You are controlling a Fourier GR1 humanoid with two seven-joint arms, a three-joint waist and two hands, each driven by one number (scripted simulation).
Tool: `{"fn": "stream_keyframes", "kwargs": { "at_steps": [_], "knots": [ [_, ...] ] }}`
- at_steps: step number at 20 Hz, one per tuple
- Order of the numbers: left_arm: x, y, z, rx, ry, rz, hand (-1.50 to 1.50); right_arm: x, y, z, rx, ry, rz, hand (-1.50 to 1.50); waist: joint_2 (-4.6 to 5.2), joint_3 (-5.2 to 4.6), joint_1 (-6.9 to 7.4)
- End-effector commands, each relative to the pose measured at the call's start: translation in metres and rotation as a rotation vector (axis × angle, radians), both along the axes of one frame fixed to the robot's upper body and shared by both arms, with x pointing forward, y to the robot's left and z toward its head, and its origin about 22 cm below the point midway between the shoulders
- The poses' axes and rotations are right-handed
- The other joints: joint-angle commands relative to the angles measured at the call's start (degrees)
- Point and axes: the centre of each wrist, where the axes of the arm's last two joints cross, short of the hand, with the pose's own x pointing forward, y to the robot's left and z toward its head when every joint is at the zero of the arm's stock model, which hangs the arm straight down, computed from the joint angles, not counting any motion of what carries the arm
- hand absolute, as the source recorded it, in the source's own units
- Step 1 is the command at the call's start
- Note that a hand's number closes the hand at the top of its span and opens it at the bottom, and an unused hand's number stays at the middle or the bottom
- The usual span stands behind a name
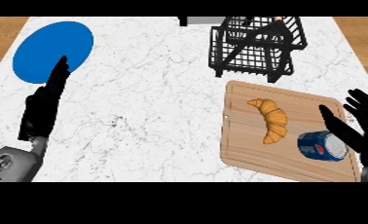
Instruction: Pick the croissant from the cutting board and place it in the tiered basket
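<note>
A golden croissant lies on the wooden cutting board at the right of the marble counter. Behind the board stands the black wire tiered basket. My right hand is open at the right edge, fingers straight, just right of the board and apart from the croissant. My left hand is open at the left edge with its fingers pointing up, far from the board.
A blue can lies on the board's near right corner, close to my right hand. A blue plate sits at the far left of the counter. Wooden floor shows past both far corners.
</note>
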Motion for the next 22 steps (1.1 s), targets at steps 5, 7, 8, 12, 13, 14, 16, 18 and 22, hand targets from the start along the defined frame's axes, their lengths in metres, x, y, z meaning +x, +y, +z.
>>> {"fn": "stream_keyframes", "kwargs": {
  "at_steps": [5,7,8,12,13,14,16,18,22],
  "knots": [
    [-0.005,0.001,-0.011,0.012,-0.015,0.011,0.0,-0.042,-0.014,0.073,-0.196,0.234,0.169,-1.5,-0.16,-0.04,-0.02],
    [0.001,-0.008,-0.006,0.004,-0.011,-0.015,0.0,-0.034,-0.012,0.08,-0.289,0.367,0.258,-1.5,0.16,-0.1,0.69],
    [-0.009,0.003,-0.007,0.026,-0.009,-0.016,0.0,-0.035,-0.001,0.08,-0.291,0.398,0.295,-1.5,-0.01,-0.06,1.71],
    [-0.007,-0.001,-0.013,0.023,-0.009,-0.037,0.0,-0.01,-0.009,0.127,-0.374,0.558,0.372,-1.5,0.32,0.0,2.27],
    [-0.007,0.002,-0.016,0.022,0.001,-0.034,0.0,-0.004,0.004,0.142,-0.385,0.566,0.386,-1.5,0.34,-0.02,2.36],
    [-0.001,-0.002,-0.007,0.008,-0.015,-0.029,0.0,-0.008,0.011,0.15,-0.382,0.606,0.42,-1.5,0.18,0.01,1.75],
    [0.009,-0.006,-0.003,0.024,-0.006,-0.039,0.0,0.013,0.027,0.161,-0.371,0.619,0.393,-1.5,0.4,0.06,2.2],
    [0.002,-0.011,-0.005,0.008,-0.012,-0.034,0.0,0.033,0.036,0.164,-0.355,0.643,0.37,-1.5,0.37,0.1,2.53],
    [0.008,-0.009,0.003,0.007,-0.012,-0.042,0.0,0.056,0.054,0.156,-0.318,0.735,0.369,-1.5,0.33,0.12,2.28]
  ]
}}
